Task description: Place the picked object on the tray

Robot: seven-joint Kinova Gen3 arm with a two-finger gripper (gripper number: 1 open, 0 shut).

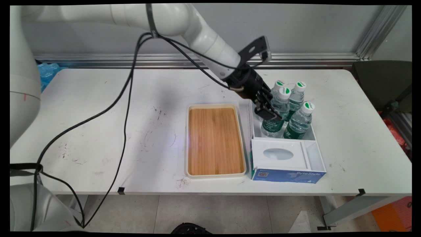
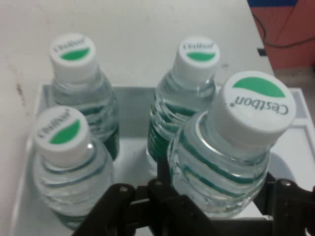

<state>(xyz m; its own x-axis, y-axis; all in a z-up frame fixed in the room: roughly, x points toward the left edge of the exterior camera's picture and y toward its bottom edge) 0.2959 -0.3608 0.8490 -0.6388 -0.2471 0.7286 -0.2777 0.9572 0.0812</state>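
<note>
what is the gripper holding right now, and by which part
The gripper is closed around one water bottle, on its body below the cap, lifting it out of the white box.

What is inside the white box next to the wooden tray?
Three clear plastic water bottles with white-and-green caps stand upright in the white box, and a fourth is being lifted out. The black gripper covers part of one bottle, and the bottles hide most of the floor.

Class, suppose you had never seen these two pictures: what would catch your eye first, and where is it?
Three water bottles with green-and-white caps stand in a white bin right of the table's centre, and the black gripper lifts a fourth, fingers either side of it. Left of the bin lies a wooden-bottomed tray; in front, a tissue box.
</note>
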